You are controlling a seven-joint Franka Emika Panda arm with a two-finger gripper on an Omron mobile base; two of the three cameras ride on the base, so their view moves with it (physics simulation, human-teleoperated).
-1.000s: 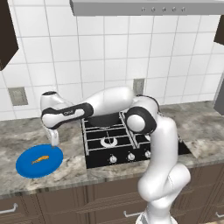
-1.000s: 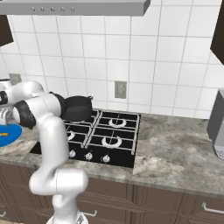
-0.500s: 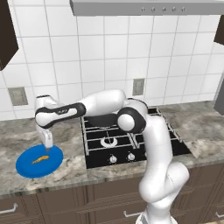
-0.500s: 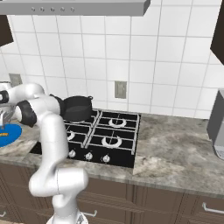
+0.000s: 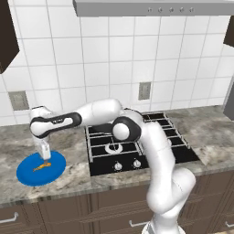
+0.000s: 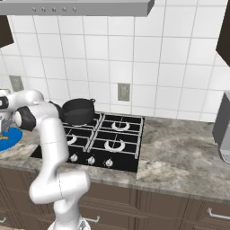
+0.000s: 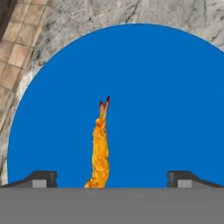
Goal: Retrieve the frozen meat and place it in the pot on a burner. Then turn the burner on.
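Note:
The frozen meat (image 7: 100, 148) is a thin orange-brown lump lying on a round blue plate (image 7: 157, 100). The same meat (image 5: 42, 166) and plate (image 5: 27, 172) sit on the counter left of the cooktop. My gripper (image 5: 45, 156) hangs just above the plate, pointing down. It is open: its fingertips (image 7: 42, 178) stand wide apart with the meat's near end between them, untouched. The dark pot (image 6: 78, 111) stands on the back left burner. A free front burner (image 6: 114, 144) shows its silver ring under light grey grates.
Small silver knobs (image 6: 91, 160) line the cooktop's front edge. A grey appliance (image 6: 222, 130) stands at the counter's far right. The range hood (image 5: 151, 7) hangs overhead, and dark wall cabinets (image 5: 7, 36) flank it. Tiled wall with outlets (image 5: 145, 90) lies behind.
The hand has swung a little left and come down closer over the blue plate. The jaws have stayed wide open and the meat has not moved.

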